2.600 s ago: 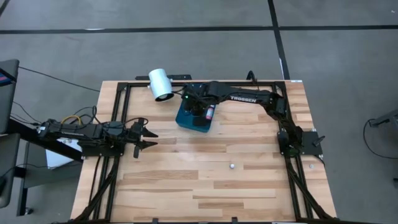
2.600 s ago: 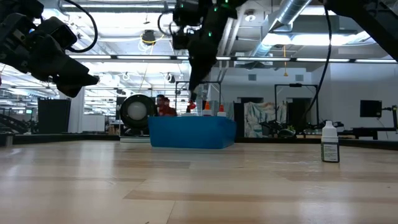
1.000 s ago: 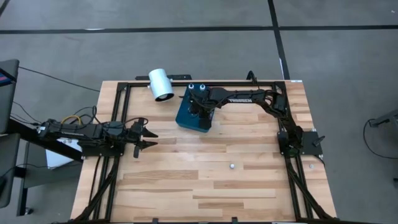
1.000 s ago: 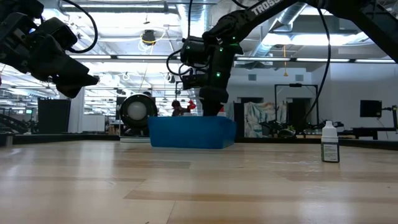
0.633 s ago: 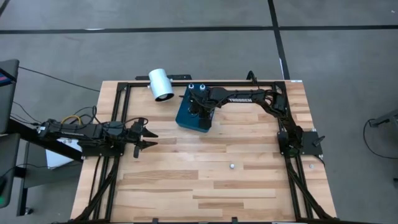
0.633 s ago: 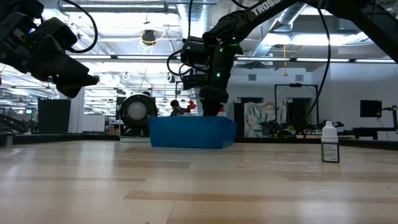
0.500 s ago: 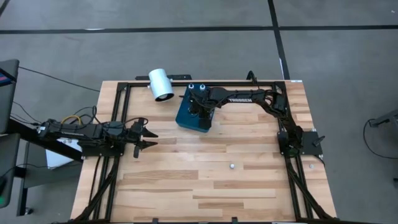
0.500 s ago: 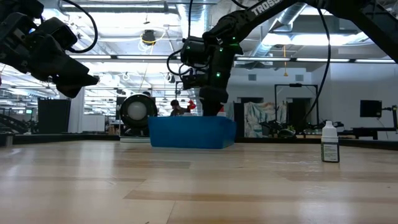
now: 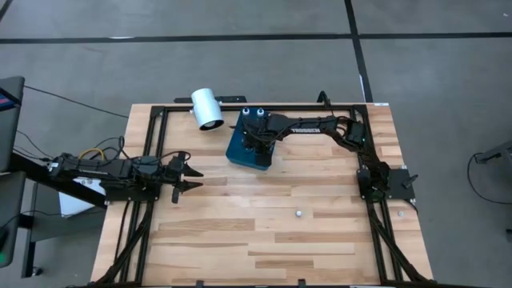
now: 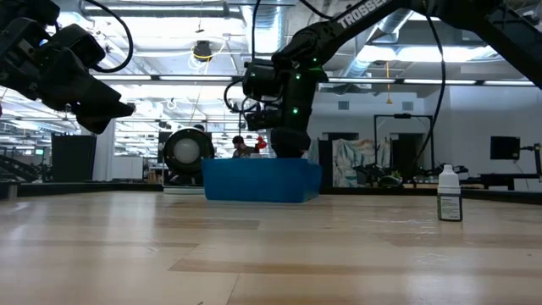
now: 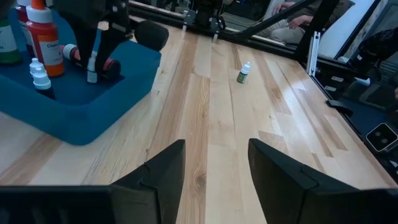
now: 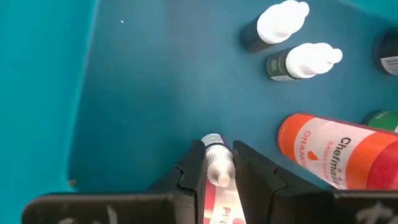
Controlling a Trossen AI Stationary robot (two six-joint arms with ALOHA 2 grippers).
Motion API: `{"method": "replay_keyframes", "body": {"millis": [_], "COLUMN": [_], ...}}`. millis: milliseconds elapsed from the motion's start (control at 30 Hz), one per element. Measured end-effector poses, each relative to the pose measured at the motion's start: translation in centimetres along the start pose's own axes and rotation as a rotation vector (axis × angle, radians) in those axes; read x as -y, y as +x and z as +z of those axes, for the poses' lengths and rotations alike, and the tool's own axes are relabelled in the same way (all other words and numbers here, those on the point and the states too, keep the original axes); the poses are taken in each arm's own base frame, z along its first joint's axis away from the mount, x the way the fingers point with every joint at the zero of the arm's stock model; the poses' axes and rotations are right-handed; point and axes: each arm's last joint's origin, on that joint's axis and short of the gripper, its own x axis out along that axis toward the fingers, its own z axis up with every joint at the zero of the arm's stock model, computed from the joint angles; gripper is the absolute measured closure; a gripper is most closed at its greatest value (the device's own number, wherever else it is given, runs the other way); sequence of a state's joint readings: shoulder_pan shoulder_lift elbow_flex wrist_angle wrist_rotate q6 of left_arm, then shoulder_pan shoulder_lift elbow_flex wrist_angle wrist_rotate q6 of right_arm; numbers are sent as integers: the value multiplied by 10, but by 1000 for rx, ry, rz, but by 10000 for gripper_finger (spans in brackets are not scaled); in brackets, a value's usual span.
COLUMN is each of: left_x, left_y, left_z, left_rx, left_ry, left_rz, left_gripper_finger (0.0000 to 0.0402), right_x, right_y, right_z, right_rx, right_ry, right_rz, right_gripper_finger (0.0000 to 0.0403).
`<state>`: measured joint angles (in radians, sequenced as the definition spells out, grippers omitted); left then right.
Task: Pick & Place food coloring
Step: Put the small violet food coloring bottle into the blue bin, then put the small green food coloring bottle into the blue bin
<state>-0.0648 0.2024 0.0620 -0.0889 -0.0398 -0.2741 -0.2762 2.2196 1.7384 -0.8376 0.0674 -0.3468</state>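
"TROSSEN" in white on the right arm (image 9: 308, 126), readable in high view, partly in low view too. Orange bottle (image 12: 339, 152) in right wrist view: "Chefmas…" and "ORANG…", both cut off. Bottle under the right gripper (image 12: 216, 167) has red label w/ "P…" only; labels on the small bottles too small or blurred to read.

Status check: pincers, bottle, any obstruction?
Right pincer shut on small white-capped bottle, low inside blue tray. Left pincer open, parked off left. Nothing blocking.

Both arms (image 9: 312, 126) are black with jointed links; white "TROSSEN" lettering; small green lights; black cables
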Motion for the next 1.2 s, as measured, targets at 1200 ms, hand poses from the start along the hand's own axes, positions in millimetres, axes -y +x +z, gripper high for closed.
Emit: {"method": "replay_keyframes", "body": {"millis": [1200], "left_x": [0], "left_y": [0], "left_z": [-1], "left_rx": [-12], "left_ry": [0], "left_rz": [-3], "left_gripper_finger": [235], "right_x": [-6], "right_y": [-3], "right_z": [-2], "right_rx": [-111], "right_ry": [-40], "right_rz": [-173], "right_gripper_finger": [267]}}
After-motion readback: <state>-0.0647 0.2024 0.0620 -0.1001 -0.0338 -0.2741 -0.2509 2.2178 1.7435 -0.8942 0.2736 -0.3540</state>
